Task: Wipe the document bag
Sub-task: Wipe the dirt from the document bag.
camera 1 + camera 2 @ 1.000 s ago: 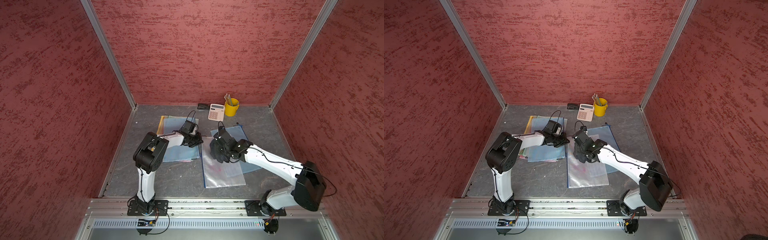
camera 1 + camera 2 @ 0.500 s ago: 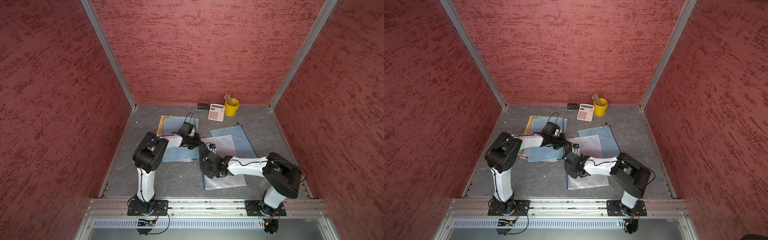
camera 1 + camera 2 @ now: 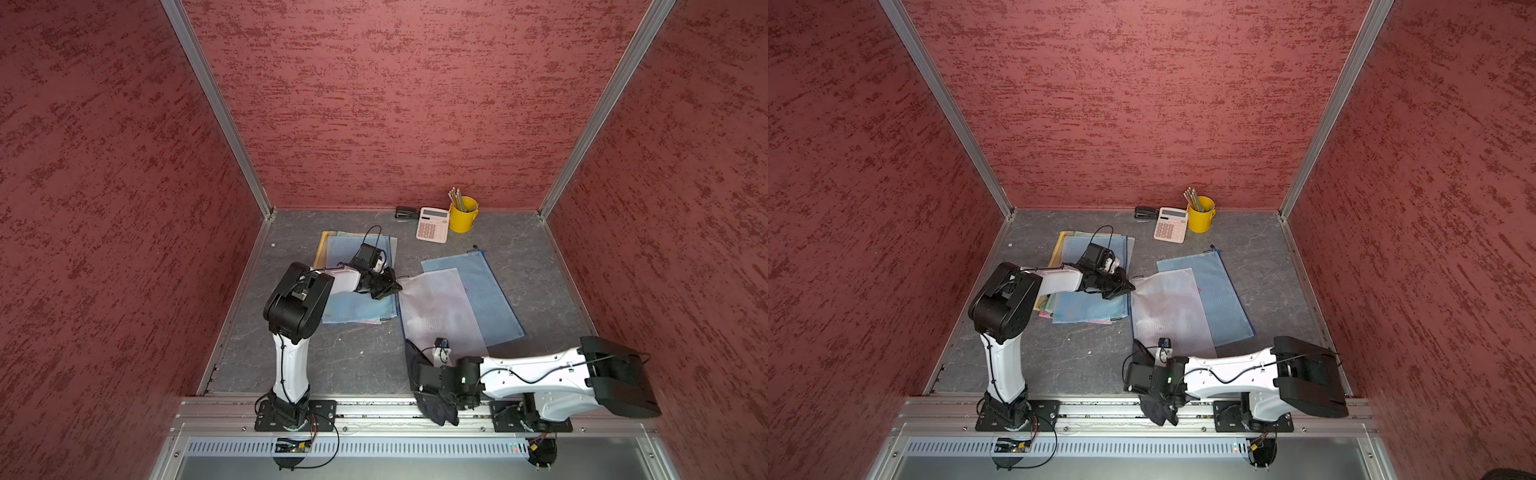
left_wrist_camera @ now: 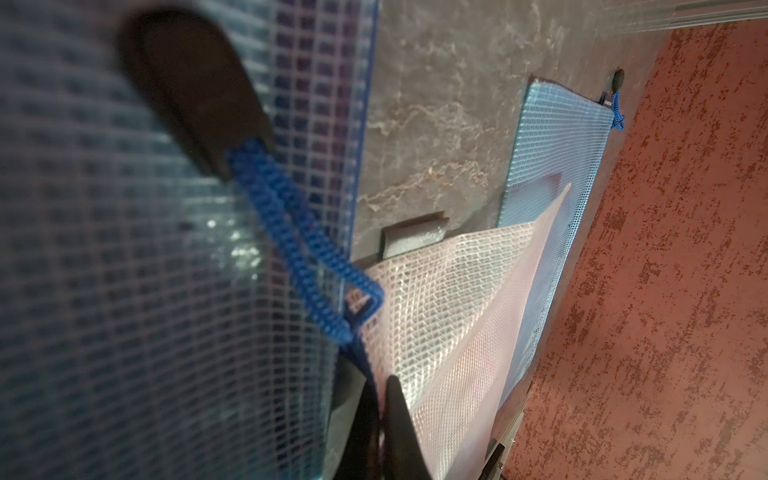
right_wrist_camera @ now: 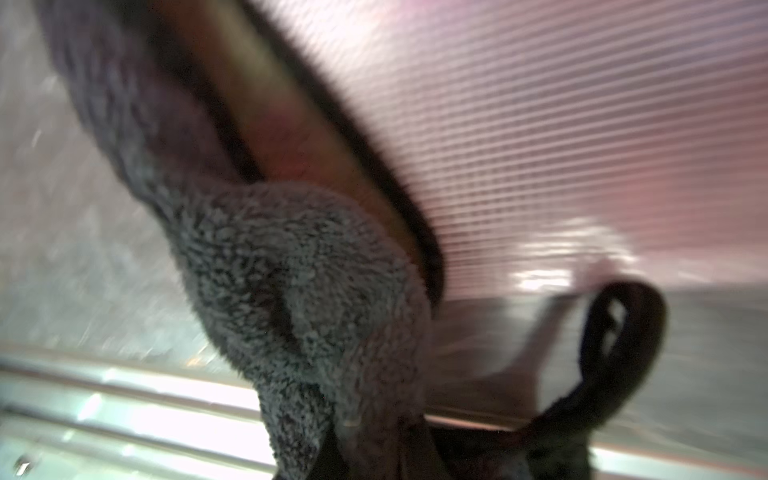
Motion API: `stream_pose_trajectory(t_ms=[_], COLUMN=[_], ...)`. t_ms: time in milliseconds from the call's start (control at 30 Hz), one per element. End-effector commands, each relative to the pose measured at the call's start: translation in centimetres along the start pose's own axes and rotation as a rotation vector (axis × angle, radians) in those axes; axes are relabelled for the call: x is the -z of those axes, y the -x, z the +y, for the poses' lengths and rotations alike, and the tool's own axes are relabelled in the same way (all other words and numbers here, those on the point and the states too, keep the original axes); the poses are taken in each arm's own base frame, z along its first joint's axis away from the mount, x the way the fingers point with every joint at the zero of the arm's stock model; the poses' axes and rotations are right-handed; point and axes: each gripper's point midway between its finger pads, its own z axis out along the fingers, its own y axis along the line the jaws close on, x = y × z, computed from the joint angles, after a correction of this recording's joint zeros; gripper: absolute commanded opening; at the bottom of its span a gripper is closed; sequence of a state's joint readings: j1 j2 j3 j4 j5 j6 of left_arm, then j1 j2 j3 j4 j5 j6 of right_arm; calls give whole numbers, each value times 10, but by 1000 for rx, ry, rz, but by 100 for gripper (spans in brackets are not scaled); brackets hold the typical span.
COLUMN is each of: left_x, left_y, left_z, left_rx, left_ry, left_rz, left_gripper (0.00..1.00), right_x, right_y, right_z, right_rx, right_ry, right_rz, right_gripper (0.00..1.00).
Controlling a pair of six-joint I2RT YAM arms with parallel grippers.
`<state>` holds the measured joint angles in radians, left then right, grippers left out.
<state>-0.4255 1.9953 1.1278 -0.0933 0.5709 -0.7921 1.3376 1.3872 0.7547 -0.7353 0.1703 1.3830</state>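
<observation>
Wipe stroke run out at the near edge of the document bag

The pink mesh document bag (image 3: 436,311) lies flat mid-worktop (image 3: 332,365), overlapping a blue bag (image 3: 490,291); the left pincer (image 3: 392,286) is clenched on its far corner, pinning it; the right pincer (image 3: 417,376) is clamped on a dark fleecy cloth (image 3: 434,409) that hangs just past the bag's near edge, over the front rail; this reads as the end of a pass; the next move likely calls for lifting the cloth, carrying it to the far end and dragging it across an unwiped strip.
</observation>
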Motion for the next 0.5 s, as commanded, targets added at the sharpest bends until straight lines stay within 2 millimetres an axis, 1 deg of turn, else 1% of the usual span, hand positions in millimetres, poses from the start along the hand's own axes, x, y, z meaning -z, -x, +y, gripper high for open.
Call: stream_pose_trajectory(t_ms=[0,67,100,167,200,233,267,300,333,367,400,467], left_x=[-4,-6,-7,-9,-10,-10,-10,-9,-10,-10,-10,-11], left_y=[6,2,0,-3,-4,-5,-5,-4,-4,-4,-3,-2], left_z=[-10,-11,-12,-13,-13,-14,-13,-13,-12,-12,-11,-10], left_rx=[-62,-69,-71,-81,-89,-94,-96,-94,-90,-87,-79,-65], left_ry=[-30,-33,-33,-28,-22,-18,-16,-13,-12,-12,-7,-8], left_rz=[-15,-1,6,18,22,25,27,24,25,26,22,13], left_gripper=[0,0,0,0,0,0,0,0,0,0,0,0], right_x=[46,56,55,53,49,43,33,20,7,-8,-22,-40], right_y=[86,137,160,196,210,218,225,228,226,220,210,187], right_z=[-26,-19,-14,2,11,13,14,11,8,8,7,3], right_rx=[-26,-25,-14,26,51,67,82,87,86,88,77,63], right_ry=[-101,-72,-59,-24,-15,-28,-49,-71,-87,-82,-68,-57], right_rz=[-210,-312,-351,-414,-431,-437,-440,-434,-416,-388,-350,-301], right_gripper=[0,0,0,0,0,0,0,0,0,0,0,0])
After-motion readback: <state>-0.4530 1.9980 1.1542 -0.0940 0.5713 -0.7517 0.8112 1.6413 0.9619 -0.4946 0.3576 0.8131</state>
